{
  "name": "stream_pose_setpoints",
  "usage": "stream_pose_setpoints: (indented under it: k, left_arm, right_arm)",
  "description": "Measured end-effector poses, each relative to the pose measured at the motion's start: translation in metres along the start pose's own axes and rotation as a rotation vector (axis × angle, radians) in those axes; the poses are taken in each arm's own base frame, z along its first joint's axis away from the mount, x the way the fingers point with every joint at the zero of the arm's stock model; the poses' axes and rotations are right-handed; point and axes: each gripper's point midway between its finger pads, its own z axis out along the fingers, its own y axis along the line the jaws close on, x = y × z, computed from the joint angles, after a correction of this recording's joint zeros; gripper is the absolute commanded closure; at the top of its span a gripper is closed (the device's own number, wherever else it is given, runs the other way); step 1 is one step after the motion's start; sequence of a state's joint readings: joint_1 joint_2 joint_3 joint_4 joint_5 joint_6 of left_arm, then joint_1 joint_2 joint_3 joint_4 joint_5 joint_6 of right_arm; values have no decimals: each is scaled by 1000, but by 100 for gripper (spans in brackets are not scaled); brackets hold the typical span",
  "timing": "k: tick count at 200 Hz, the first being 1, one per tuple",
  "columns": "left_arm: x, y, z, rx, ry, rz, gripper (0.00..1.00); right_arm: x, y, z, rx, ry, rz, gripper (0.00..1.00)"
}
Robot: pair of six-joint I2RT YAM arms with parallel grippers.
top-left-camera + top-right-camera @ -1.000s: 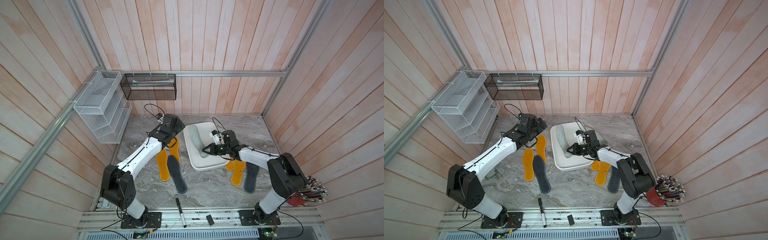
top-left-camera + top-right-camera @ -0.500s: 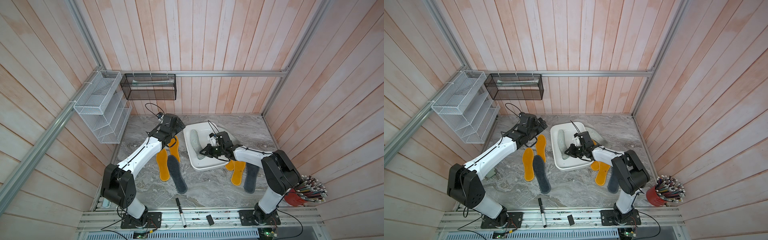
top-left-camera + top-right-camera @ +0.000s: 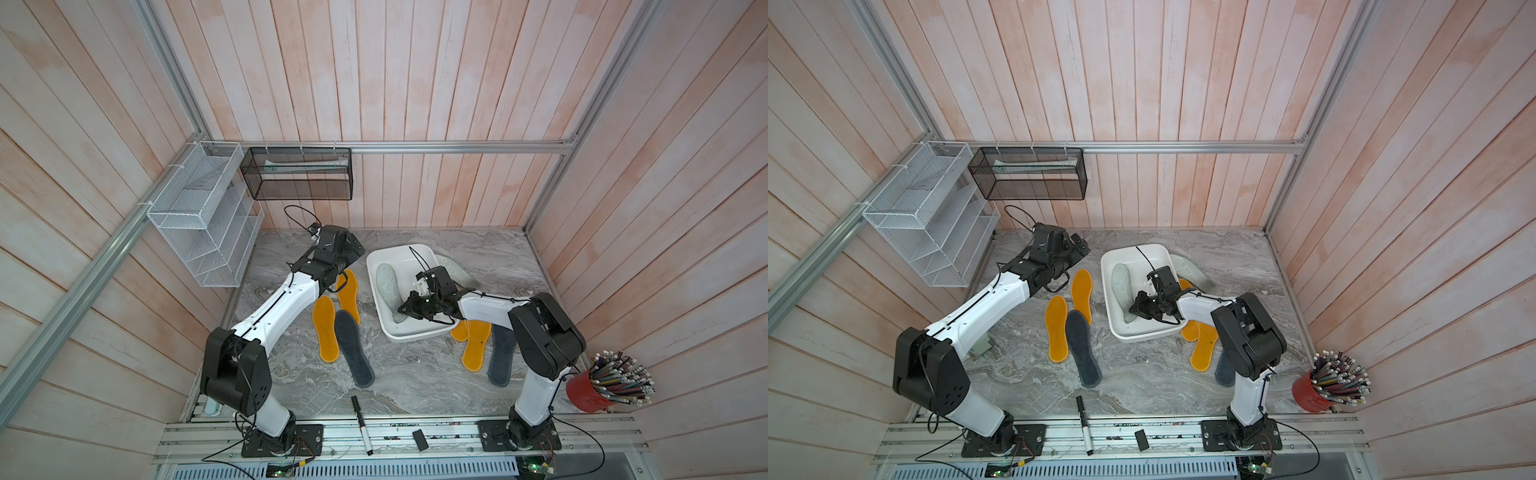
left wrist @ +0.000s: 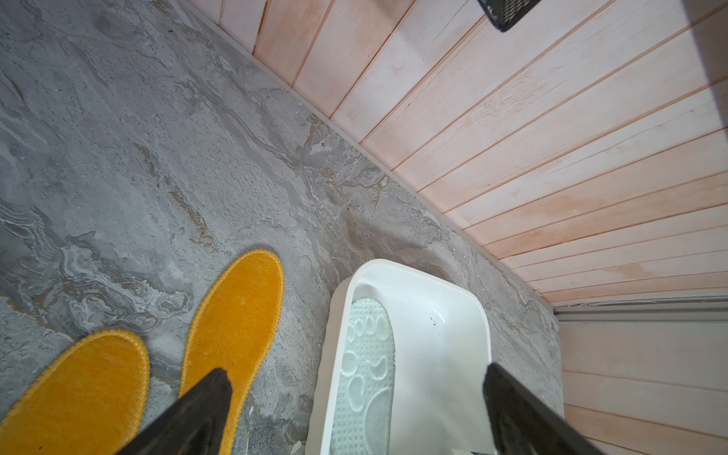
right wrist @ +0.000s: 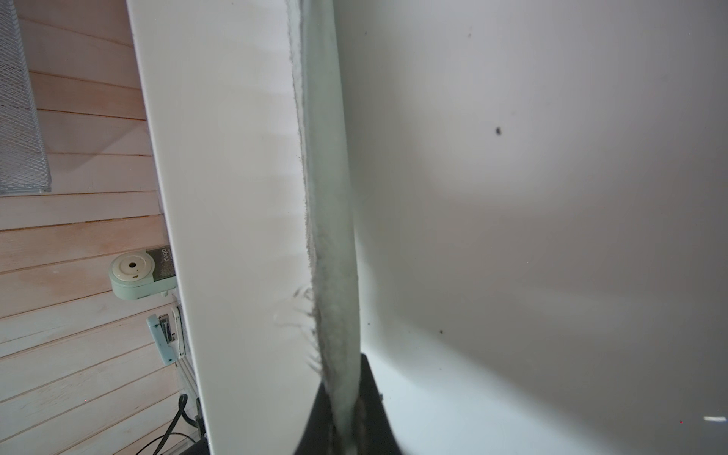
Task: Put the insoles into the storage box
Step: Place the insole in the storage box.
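A grey marbled worktop (image 3: 415, 386) is seen from above, walled with pale wooden planks. Two white-and-black robot arms reach in from 6 o'clock.

Just past the centre, toward 12 o'clock, sits the storage box (image 3: 415, 336), a shallow glossy white tub. Inside it, along its 9 o'clock wall, lies a pale green insole (image 3: 386, 277) with an embossed footprint pattern, its toe toward 12 o'clock. The right end effector (image 3: 409, 309) reaches into the box at the insole's 6 o'clock end. The right wrist view shows its jaws pinched together on the insole's thin edge.

The left end effector (image 3: 353, 251) hovers above the worktop at 10 o'clock of the box, jaws spread wide and holding nothing.

At 9 o'clock of the box, two yellow insoles (image 3: 325, 328) lie flat side by side, with a dark grey insole (image 3: 353, 349) just beside them. At 5 o'clock of the box lie two further yellow insoles (image 3: 476, 345) and a second dark grey insole (image 3: 500, 353), partly hidden by the right arm. A second pale insole (image 3: 453, 266) shows beyond the box at 2 o'clock.

A white wire rack (image 3: 199, 216) hangs on the 9 o'clock wall and a black mesh basket (image 3: 297, 174) on the 12 o'clock wall. A red cup of pencils (image 3: 586, 395) stands at 4 o'clock, and a black marker (image 3: 360, 424) lies at 6 o'clock.
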State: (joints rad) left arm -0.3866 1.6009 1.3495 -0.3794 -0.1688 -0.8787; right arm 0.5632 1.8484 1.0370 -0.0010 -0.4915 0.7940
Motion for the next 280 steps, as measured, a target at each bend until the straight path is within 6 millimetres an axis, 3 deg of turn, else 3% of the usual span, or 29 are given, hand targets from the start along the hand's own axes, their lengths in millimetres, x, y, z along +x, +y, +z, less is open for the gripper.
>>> stream_pose_setpoints:
  k: [14, 62, 168, 221, 280]
  left_arm:
    - [0, 0, 0, 4, 3, -1, 0]
    - [0, 0, 0, 9, 9, 0, 0]
    - [1, -1, 0, 16, 17, 9, 0]
    - [2, 0, 1, 14, 19, 9, 0]
    - [3, 1, 2, 11, 21, -1, 0]
  right_arm:
    - [1, -1, 1, 3, 3, 2, 86]
    - [8, 7, 6, -11, 10, -12, 83]
    - [11, 3, 11, -5, 13, -3, 82]
    - [10, -7, 9, 28, 12, -4, 62]
    - [8, -14, 6, 82, 12, -26, 49]
